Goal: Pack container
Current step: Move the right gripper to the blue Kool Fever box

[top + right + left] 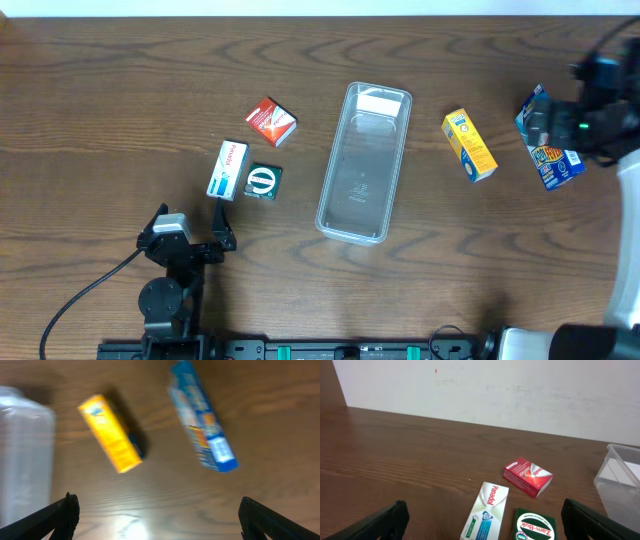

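The clear plastic container (332,208) lies lengthwise at the table's middle, with a white patch at its far end. It also shows in the left wrist view (621,462) and the right wrist view (25,445). Left of it lie a red box (271,121), a white Panadol box (228,170) and a green Zam-Buk box (264,181). Right of it lie a yellow box (470,146) and a blue box (552,150). My left gripper (193,228) is open and empty, just in front of the Panadol box (487,510). My right gripper (545,118) is open and empty, raised over the blue box (202,417).
The table is dark brown wood. A white wall stands behind its far edge (480,390). A black cable (80,300) trails from the left gripper at the front left. The yellow box (111,432) lies between the container and the blue box.
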You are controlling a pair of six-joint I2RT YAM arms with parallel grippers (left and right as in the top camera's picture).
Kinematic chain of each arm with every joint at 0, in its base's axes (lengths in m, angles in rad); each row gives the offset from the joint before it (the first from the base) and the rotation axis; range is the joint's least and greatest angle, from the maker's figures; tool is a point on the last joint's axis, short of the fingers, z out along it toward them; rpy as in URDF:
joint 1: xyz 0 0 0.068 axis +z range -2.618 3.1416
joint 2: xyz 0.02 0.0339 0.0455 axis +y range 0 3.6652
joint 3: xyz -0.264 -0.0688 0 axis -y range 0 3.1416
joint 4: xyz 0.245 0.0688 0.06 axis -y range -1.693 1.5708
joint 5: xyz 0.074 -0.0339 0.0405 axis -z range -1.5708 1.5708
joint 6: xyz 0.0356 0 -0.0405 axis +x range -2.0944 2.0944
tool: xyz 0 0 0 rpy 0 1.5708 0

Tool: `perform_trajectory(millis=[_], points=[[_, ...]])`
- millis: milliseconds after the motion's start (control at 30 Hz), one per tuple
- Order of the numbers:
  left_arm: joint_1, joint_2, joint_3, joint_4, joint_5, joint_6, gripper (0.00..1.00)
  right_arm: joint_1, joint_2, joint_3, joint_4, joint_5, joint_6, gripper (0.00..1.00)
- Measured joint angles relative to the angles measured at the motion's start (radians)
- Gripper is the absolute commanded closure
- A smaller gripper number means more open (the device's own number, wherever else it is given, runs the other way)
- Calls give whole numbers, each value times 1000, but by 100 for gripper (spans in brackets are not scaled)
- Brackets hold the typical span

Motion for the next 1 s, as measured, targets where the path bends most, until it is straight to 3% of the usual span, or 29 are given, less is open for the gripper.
perform_trajectory(millis=[200,800,1000], points=[[0,0,0,0,0,0,2,-98,77,2,63,-27,-77,1],[0,0,0,0,0,0,2,-101,332,2,220,-66,-240,1],[0,0,0,0,0,0,2,-101,352,2,242,-66,-264,13]])
